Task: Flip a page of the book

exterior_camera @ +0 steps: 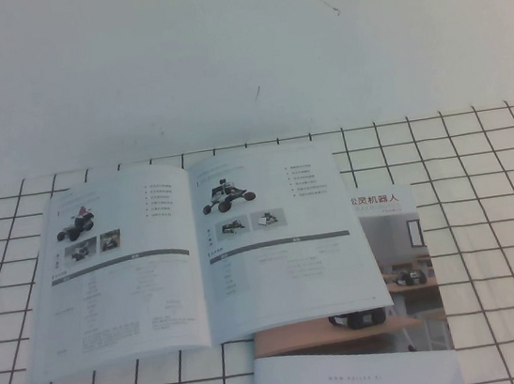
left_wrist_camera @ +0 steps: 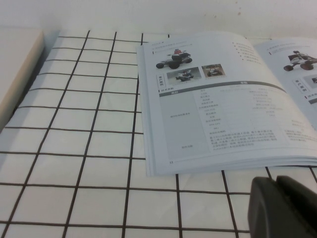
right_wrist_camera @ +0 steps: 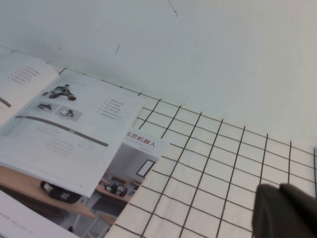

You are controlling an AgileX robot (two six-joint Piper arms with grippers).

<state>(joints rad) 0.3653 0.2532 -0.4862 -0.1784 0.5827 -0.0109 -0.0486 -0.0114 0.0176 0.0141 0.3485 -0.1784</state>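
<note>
step: pre-approach, no page lifted yet.
book point(exterior_camera: 199, 252): lies open flat on table point(exterior_camera: 492, 246), atop a 2nd booklet point(exterior_camera: 395, 306); well ahead of both arms.
right end effector point(right_wrist_camera: 285, 210): jaws together, empty, hangs off the page's point(exterior_camera: 277, 237) free edge.
left end effector point(left_wrist_camera: 282, 208): near book's near edge; can't tell jaws.
next: R needs to reach the page's outer edge, catch one leaf only.

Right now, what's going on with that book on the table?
Nothing is being handled at this moment. The book lies open and flat on the gridded table, partly overlapping a booklet with a room photo on its cover. The left hand sits back near the book's left page, and the right hand, shut, is off beside the booklet. No page is lifted.
</note>
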